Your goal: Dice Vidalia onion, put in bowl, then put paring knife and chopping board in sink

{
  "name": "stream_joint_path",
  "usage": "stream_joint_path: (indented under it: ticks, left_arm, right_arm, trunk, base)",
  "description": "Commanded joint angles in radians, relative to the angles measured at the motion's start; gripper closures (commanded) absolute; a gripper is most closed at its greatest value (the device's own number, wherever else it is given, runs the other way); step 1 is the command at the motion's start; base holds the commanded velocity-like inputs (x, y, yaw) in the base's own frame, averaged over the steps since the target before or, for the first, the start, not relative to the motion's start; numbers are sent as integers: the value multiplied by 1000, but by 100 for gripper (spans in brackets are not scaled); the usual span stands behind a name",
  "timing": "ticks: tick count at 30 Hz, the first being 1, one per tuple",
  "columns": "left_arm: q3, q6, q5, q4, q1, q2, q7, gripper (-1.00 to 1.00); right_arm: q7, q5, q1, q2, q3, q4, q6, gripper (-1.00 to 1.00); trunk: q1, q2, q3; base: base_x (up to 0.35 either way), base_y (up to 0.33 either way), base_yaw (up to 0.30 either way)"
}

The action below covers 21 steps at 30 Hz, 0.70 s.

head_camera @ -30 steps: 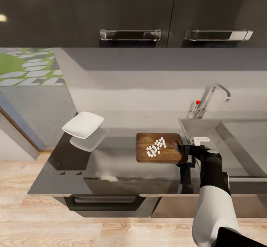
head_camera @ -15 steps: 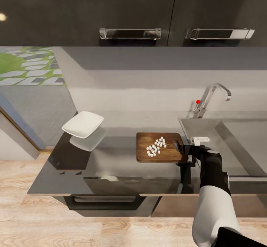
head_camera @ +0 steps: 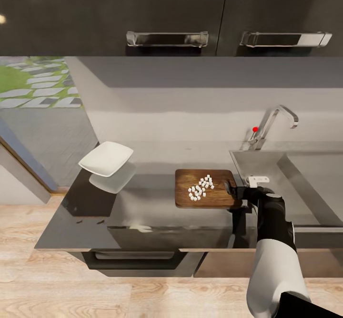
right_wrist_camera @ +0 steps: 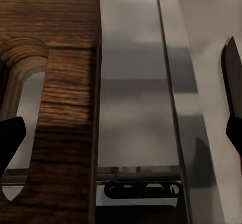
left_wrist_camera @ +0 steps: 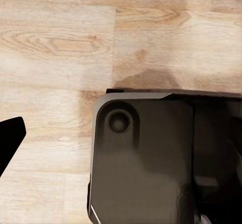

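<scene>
The dark brown chopping board [head_camera: 183, 195] lies on the grey countertop [head_camera: 143, 203], just left of the sink [head_camera: 305, 184]. A cluster of small white diced onion pieces [head_camera: 200, 188] sits on it. My right gripper [head_camera: 229, 188] is open at the board's right end. In the right wrist view its fingers spread wide [right_wrist_camera: 121, 123], one over the board's hole [right_wrist_camera: 25, 108] and the other [right_wrist_camera: 233, 93] beyond the counter's metal edge. The white bowl [head_camera: 105, 158] stands apart at the counter's left. The paring knife is in the sink. My left gripper's finger [left_wrist_camera: 10, 141] hangs over the floor.
The chrome faucet [head_camera: 274, 122] with its red knob [head_camera: 255, 129] rises behind the sink. Dark upper cabinets [head_camera: 166, 13] hang overhead. A window [head_camera: 38, 94] opens at the left. In the left wrist view, light wood floor [left_wrist_camera: 60, 43] and my dark base [left_wrist_camera: 146, 158].
The head camera has shifted slightly, so the whole picture moved a little. The right gripper, board, onion pieces and bowl stay where they were.
</scene>
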Motion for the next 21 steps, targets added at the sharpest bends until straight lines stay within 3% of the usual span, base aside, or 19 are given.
stream_joint_path:
  ticks: [1,15,16,21]
  left_arm:
    - [-8,-2,10,-2,0,1,3,-100]
    - [-8,-2,10,-1,0,1,3,-100]
    - [-8,-2,10,-1,0,1,3,-100]
    - [-8,-2,10,-1,0,2,3,-100]
  right_arm:
    - [9,9,-1,1,-4,-2,1,-100]
    - [10,9,-1,1,-4,-2,1,-100]
    - [11,9,-1,1,-4,-2,1,100]
    - [10,9,-1,1,-4,-2,1,100]
  trunk:
    - [1,-2,-2]
    - [1,-2,-9]
    - [1,-2,-9]
    - [1,-2,-9]
  base:
    - [0,0,0]
    - [0,0,0]
    - [0,0,0]
    - [0,0,0]
